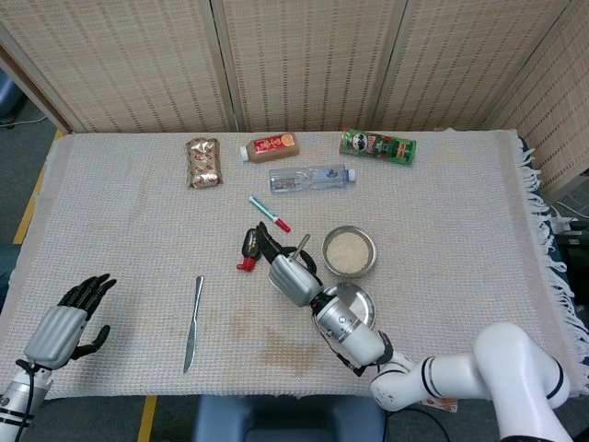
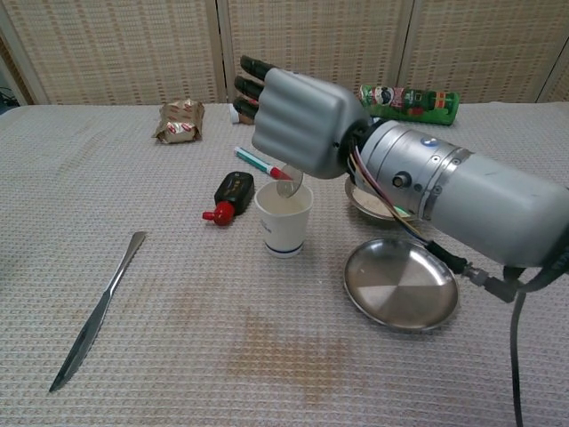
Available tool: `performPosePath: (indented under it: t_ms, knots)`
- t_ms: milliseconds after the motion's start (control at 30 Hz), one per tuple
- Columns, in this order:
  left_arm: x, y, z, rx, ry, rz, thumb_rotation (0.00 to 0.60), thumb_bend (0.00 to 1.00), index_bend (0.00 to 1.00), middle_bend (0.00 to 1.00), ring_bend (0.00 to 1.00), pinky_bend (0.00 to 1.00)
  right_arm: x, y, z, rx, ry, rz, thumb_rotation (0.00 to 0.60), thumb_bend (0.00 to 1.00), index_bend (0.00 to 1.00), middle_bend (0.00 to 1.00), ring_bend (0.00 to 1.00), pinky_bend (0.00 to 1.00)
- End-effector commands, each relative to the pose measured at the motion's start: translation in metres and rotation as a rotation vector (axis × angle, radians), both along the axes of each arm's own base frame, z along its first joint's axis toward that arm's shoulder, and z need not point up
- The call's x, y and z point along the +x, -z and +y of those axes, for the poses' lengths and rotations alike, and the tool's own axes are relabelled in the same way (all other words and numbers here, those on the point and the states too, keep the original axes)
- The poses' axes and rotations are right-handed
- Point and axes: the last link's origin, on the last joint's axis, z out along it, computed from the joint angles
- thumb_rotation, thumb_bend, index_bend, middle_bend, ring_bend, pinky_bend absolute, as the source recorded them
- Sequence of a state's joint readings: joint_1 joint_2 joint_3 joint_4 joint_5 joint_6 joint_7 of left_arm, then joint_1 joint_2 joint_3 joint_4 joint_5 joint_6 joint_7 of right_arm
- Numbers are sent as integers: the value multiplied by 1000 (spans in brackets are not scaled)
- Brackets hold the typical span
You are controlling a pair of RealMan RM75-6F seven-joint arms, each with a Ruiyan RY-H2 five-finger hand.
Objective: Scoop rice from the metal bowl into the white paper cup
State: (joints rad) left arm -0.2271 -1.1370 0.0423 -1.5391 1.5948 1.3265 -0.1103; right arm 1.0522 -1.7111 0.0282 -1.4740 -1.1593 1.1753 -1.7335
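Observation:
The metal bowl (image 1: 350, 250) holding rice sits right of centre; in the chest view only its rim (image 2: 363, 201) shows behind my right forearm. The white paper cup (image 2: 284, 219) stands upright just left of it, and my hand hides it in the head view. My right hand (image 2: 298, 120) hovers over the cup and grips a metal spoon (image 1: 301, 245). The spoon's bowl (image 2: 290, 186) dips at the cup's mouth. At the near left corner my left hand (image 1: 69, 318) hovers with fingers apart, holding nothing.
An empty metal dish (image 2: 402, 285) lies near the cup. A table knife (image 1: 193, 322) lies at the near left. A black bottle with a red cap (image 2: 229, 193) and a marker (image 2: 258, 162) lie behind the cup. Water bottle (image 1: 311, 177), snack packet (image 1: 203, 162), sauce bottle (image 1: 271, 146) and crisps can (image 1: 377, 145) line the far side.

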Motion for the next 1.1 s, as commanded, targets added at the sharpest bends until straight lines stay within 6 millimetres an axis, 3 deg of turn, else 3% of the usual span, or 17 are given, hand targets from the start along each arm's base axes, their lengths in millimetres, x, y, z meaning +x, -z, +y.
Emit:
performPosePath:
  t_ms: [33, 433, 633, 767, 833, 933, 1100]
  knots:
    - [0, 0, -1, -2, 1, -2, 600, 453, 0, 0, 0, 127, -5, 3, 8, -2, -35, 86, 600, 321, 663, 93, 0, 0]
    - [2, 1, -2, -13, 9, -8, 600, 453, 0, 0, 0, 127, -6, -5, 12, -31, -60, 102, 600, 322, 601, 93, 0, 0]
    - [1, -2, -3, 10, 9, 8, 600, 453, 0, 0, 0, 127, -12, -25, 13, -101, 30, -105, 600, 322, 571, 93, 0, 0]
    - [2, -3, -5, 13, 16, 7, 600, 453, 0, 0, 0, 127, -21, -42, 22, -28, 172, -371, 600, 322, 559, 93, 0, 0]
    - [2, -2, -5, 12, 15, 7, 600, 453, 0, 0, 0, 127, -24, -45, 24, -6, 206, -420, 600, 322, 557, 93, 0, 0]
    - [2, -1, -5, 4, 12, 11, 600, 453, 0, 0, 0, 127, -50, -55, 37, 114, 428, -634, 600, 322, 548, 93, 0, 0]
    - [3, 0, -5, 7, 12, 14, 600, 452, 0, 0, 0, 127, -83, -61, 53, 185, 579, -681, 600, 322, 533, 93, 0, 0]
